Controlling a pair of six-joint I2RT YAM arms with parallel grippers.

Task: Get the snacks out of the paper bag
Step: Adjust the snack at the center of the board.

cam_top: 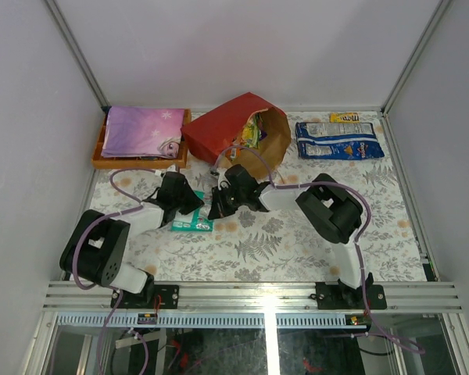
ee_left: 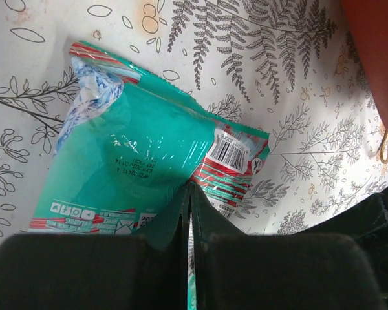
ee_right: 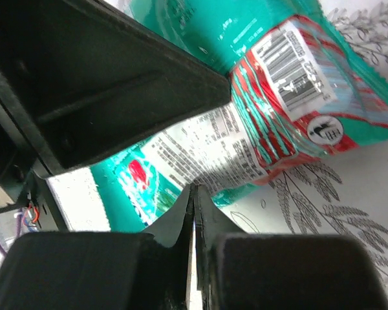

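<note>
While the teal packet (cam_top: pixel 192 223) is lying on the fern-print table (cam_top: pixel 297 242) near the red paper bag (cam_top: pixel 223 125), the left gripper (ee_left: pixel 189 191) and right gripper (ee_right: pixel 194 191) are crowding it, each pressing its fingers together at the packet's edge. Only the overhead view is showing glossy packets (cam_top: pixel 252 131) sitting in the bag's mouth and the blue-white bag (cam_top: pixel 338 141) lying well apart.

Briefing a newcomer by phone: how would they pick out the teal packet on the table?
Find the red paper bag lying open at the far middle of the fern-print table. Toward the near edge and slightly left of it, the teal packet lies flat. It alone is teal with red stripes; the blue-white bag lies far right.
</note>
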